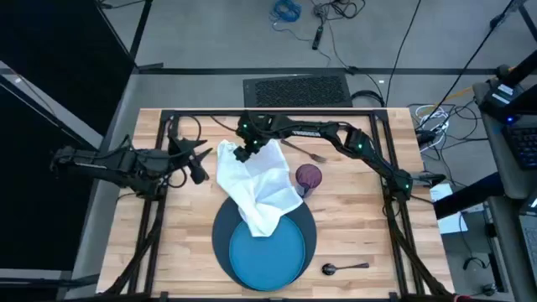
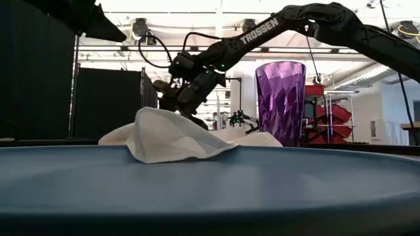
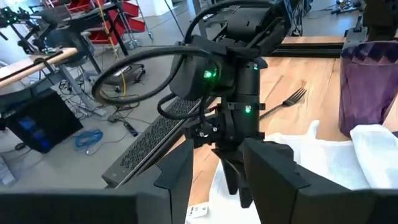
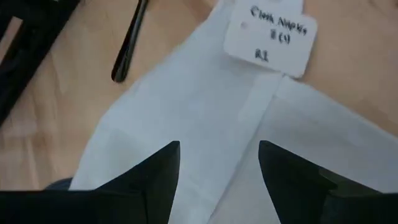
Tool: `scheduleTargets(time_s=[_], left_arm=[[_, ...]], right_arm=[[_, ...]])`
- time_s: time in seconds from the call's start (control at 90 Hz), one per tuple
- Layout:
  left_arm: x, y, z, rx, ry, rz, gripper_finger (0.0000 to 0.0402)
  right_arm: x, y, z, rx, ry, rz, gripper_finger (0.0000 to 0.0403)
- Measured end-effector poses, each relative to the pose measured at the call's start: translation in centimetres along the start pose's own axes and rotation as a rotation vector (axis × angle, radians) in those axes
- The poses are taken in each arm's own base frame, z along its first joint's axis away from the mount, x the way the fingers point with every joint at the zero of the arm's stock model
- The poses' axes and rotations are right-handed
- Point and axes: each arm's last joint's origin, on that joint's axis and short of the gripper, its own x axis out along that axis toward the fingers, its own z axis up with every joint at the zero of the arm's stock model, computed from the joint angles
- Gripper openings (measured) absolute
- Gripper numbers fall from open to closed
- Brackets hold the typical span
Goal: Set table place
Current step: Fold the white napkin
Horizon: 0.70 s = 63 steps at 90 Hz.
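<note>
A white cloth napkin [image 1: 252, 191] lies crumpled, its near part on the bright blue plate [image 1: 273, 256], which sits on the dark round charger [image 1: 220, 239]. The napkin's far part rests on the wooden table [image 1: 361, 235]. My right gripper [image 4: 219, 163] stands open, pointing down just over the napkin's far left part [image 4: 205, 106], beside its paper tag [image 4: 268, 38]; whether it touches the cloth cannot be told. My left gripper [image 1: 200, 164] waits open, left of the napkin. The purple cup [image 1: 308, 179] stands upright right of the napkin.
A dark fork [image 1: 306, 153] lies on the table beyond the cup, and a dark spoon [image 1: 344, 268] right of the charger. A slim dark utensil handle [image 4: 127, 43] lies by the napkin's edge. The black table frame [image 1: 277, 115] runs along the far side.
</note>
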Motion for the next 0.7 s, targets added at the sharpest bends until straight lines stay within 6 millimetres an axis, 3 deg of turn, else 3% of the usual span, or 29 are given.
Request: scheduleTargets(time_s=[0.4,0.7], left_arm=[[0.0,0.0,0.0,0.0,0.0,0.0,0.0125],[0.0,0.0,0.0,0.0,-0.001,0.0,0.0125]], right_arm=[[0.8,1.3,-0.9,-0.034,-0.075,-0.204,0.0203],[1.3,2.6,-1.5,-0.046,-0.071,-0.198,0.0203]])
